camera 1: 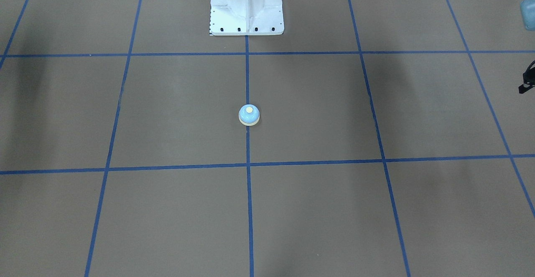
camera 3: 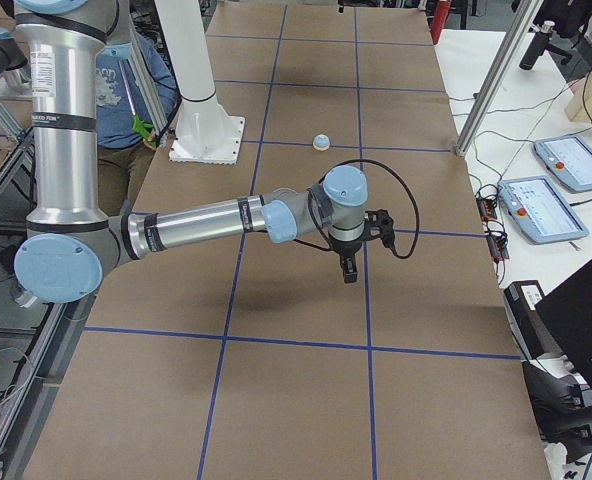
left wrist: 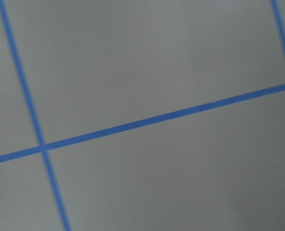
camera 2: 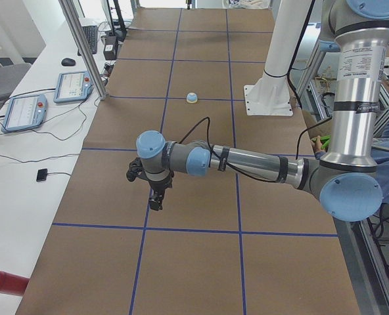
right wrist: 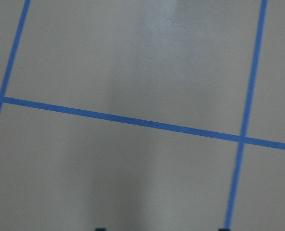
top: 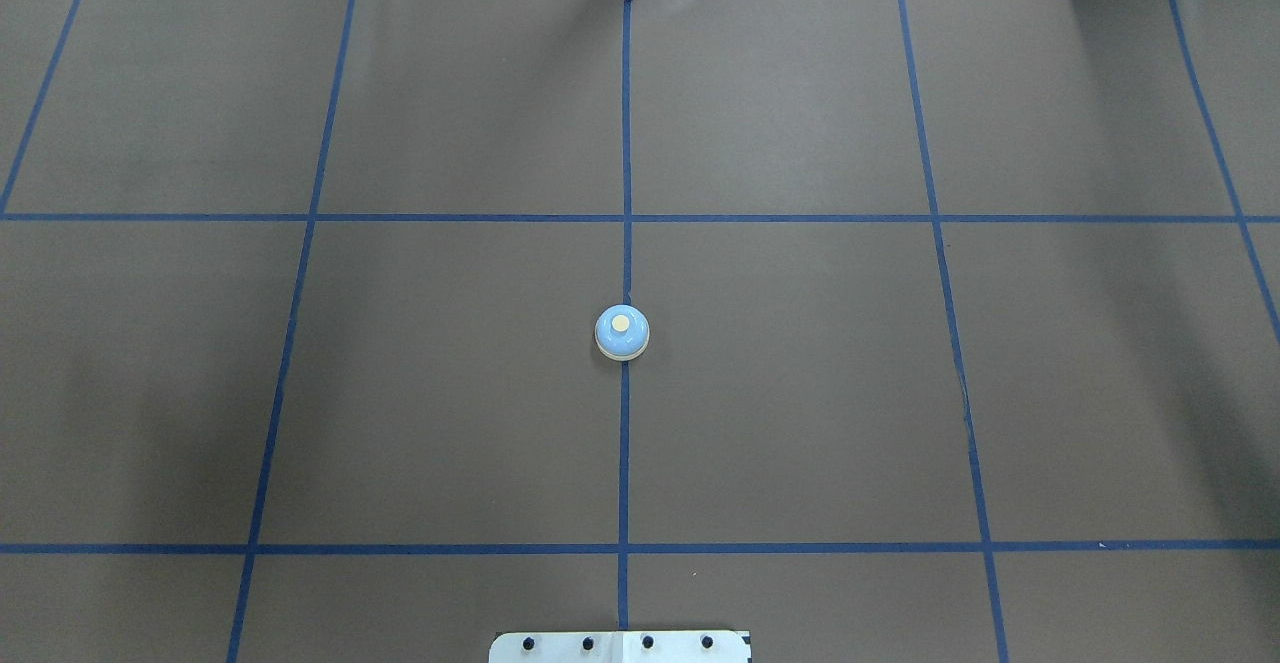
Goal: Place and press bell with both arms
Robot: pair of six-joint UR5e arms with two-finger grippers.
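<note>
Biggest by far, the table (top: pixel 800 393): covered in brown, ruled into large squares by blue tape, filling the overhead and front views almost alone.

Next, the left arm (camera 2: pixel 247 161), near and large in the left side view: rises as a grey-and-silver column at the robot's side of the table, bends at a light-blue elbow cap, then reaches level out over the cover, with a black cable looped along the forearm.

Then the right arm (camera 3: pixel 206 222), near and large in the right side view: same pose mirrored, upright column, blue elbow, forearm stretched level above the cover.

White pedestal (camera 1: pixel 246 13): bolted down at the middle of the robot's edge, right at the end of the centre tape line.

Two pendants (camera 2: pixel 23 111): lying flat with their cables on the white bench beside the table.

Black left gripper (camera 2: pixel 156 202): points straight down, hangs above the cover close to a lengthwise tape line, toward the table's left end. Spread or closed: spread.

Black right gripper (camera 3: pixel 349 272): points straight down above the cover toward the right end. Spread or closed: likewise spread.

Both wrist cameras: looking down on brown cover and crossing tape lines.

Smallest, the bell (top: pixel 622 332): stands upright on the centre tape line, straight out from the pedestal, about midway between two cross lines, cream button up, well apart from both grippers.
</note>
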